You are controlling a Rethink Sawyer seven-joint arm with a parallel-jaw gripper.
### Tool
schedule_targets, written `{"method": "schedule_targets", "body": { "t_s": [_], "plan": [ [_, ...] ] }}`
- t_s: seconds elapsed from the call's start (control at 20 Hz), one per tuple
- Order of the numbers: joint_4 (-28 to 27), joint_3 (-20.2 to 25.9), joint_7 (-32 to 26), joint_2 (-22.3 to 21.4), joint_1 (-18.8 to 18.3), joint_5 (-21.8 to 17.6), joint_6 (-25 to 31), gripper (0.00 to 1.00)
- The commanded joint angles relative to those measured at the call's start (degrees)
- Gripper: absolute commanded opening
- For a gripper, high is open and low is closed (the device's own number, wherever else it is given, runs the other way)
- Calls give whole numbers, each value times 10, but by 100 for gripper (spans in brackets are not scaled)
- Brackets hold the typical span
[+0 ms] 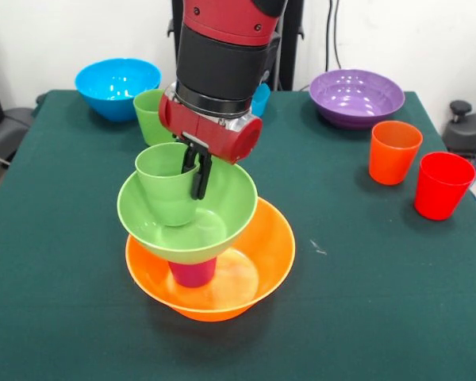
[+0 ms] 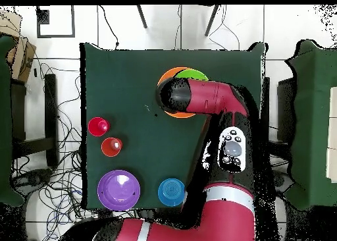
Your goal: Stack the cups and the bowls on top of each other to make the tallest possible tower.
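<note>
The tower stands at the table's middle. Its base is the big orange bowl (image 1: 262,262), with a pink cup (image 1: 192,272) in it, the green bowl (image 1: 222,210) on that cup, and a lime green cup (image 1: 163,190) sitting in the green bowl. My gripper (image 1: 196,169) comes down from above. One finger is inside the green cup's rim and one outside, pinching its wall. In the overhead view the arm (image 2: 204,97) covers most of the tower, and only edges of the orange bowl (image 2: 181,114) and green bowl (image 2: 194,74) show.
A large blue bowl (image 1: 117,86), a second green cup (image 1: 148,117) and a smaller blue bowl (image 1: 261,100) stand at the far side. The purple bowl (image 1: 356,97), orange cup (image 1: 394,151) and red cup (image 1: 443,185) stand at the right. The green table (image 1: 63,317) ends close behind them.
</note>
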Motion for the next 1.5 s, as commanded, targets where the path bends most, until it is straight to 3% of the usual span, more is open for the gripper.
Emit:
{"method": "schedule_targets", "body": {
  "t_s": [0.05, 0.2, 1.5],
  "plan": [
    [-23, 34, 16, -2, 7, -6, -12, 0],
    [-26, 42, -2, 3, -4, -7, -15, 0],
    [-22, 31, 34, 5, 16, 5, -23, 0]
  ]
}}
